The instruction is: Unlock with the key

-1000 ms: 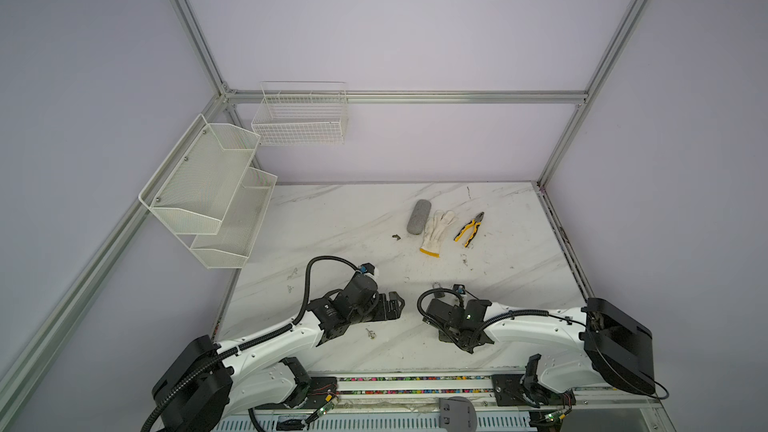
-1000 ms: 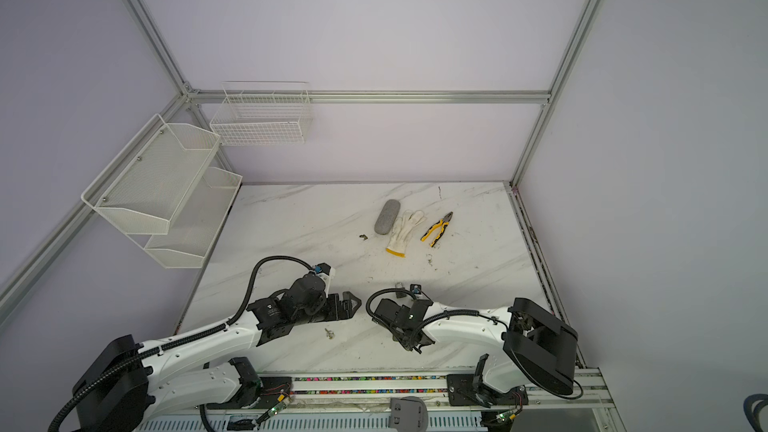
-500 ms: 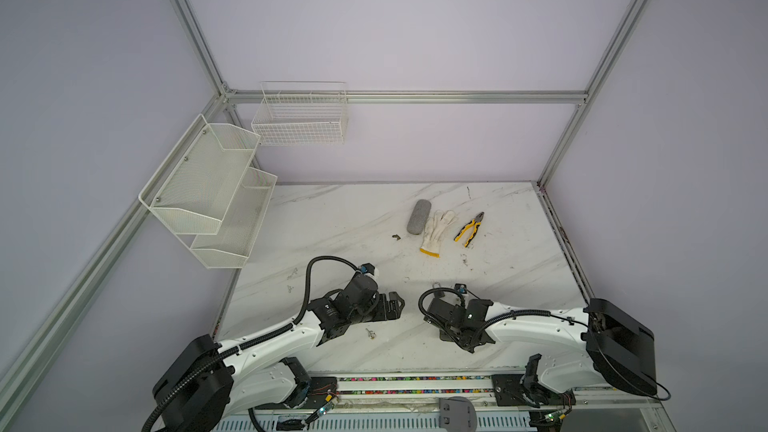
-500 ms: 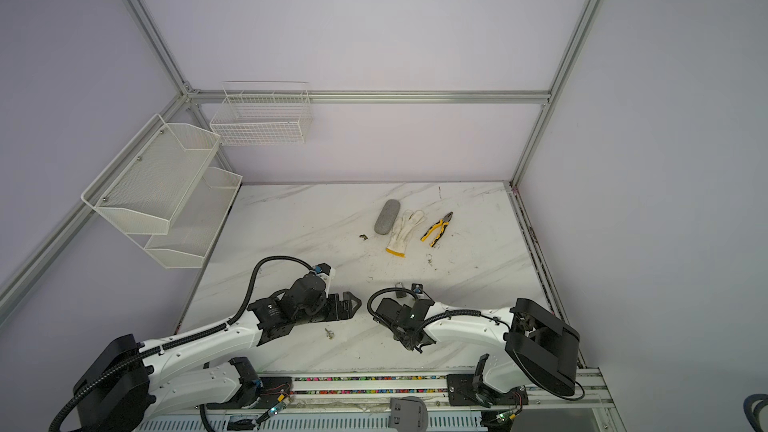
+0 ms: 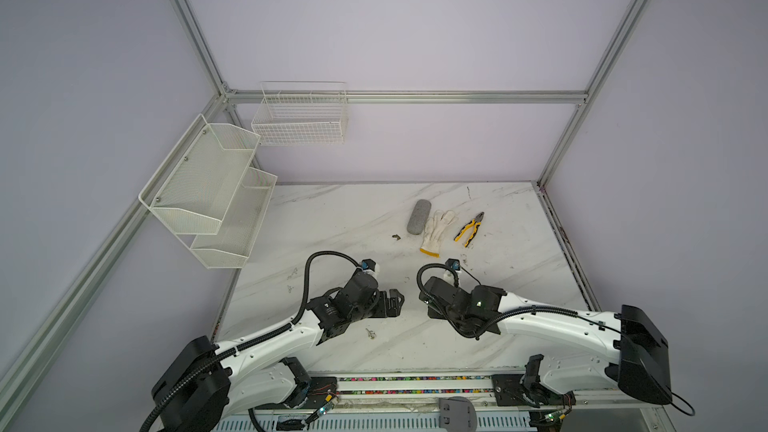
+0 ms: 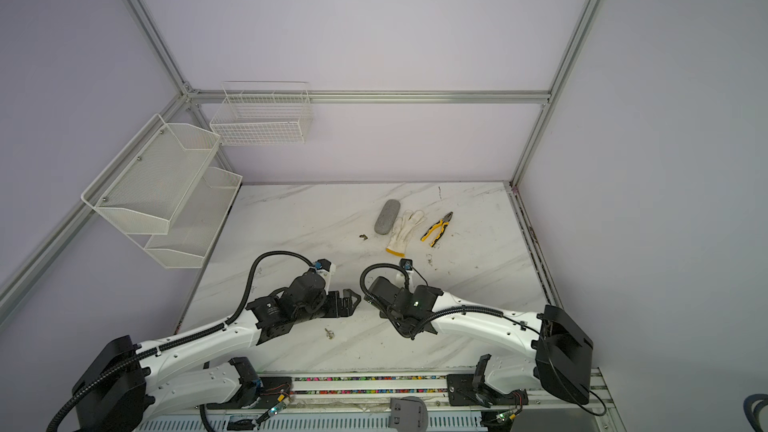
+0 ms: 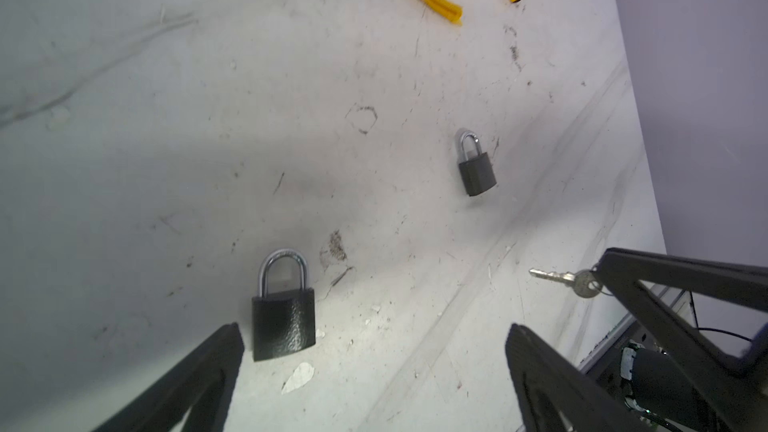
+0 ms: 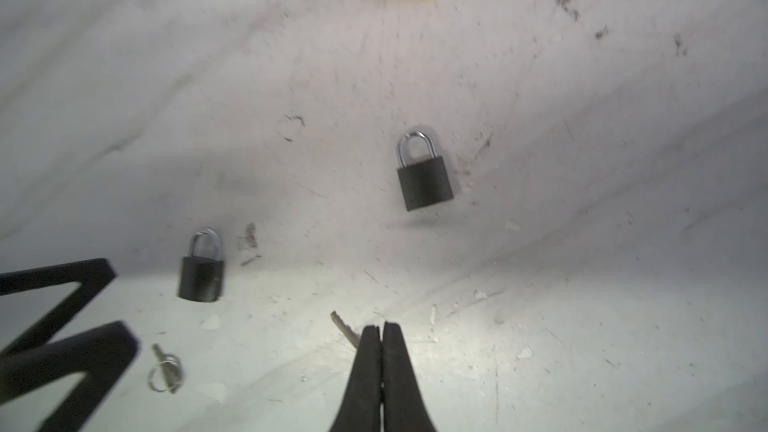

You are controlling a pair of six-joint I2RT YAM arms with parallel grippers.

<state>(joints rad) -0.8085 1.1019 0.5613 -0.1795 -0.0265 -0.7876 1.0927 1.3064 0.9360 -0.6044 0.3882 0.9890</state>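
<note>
Two black padlocks with silver shackles lie flat on the marble table. In the left wrist view the nearer padlock (image 7: 283,317) lies just inside one fingertip of my open left gripper (image 7: 374,334), and the other padlock (image 7: 476,168) lies farther off. My right gripper (image 8: 381,326) is shut on a silver key (image 8: 344,327), whose blade sticks out past the tips. The left wrist view shows that key (image 7: 565,280) held by its head, above the table. Both padlocks (image 8: 424,178) (image 8: 201,270) lie beyond it. A second key (image 8: 166,367) on a ring lies on the table.
At the back of the table lie a grey case (image 5: 417,216), a white glove (image 5: 436,230) with a yellow cuff, yellow pliers (image 5: 469,229) and a small dark bit (image 5: 395,237). White wire baskets (image 5: 299,118) hang on the back and left walls. The loose key (image 5: 370,333) lies near the front.
My right gripper's jaws have closed fully on the key. My right arm has risen, my left arm has stayed almost where it was, and the left gripper is still wide open.
</note>
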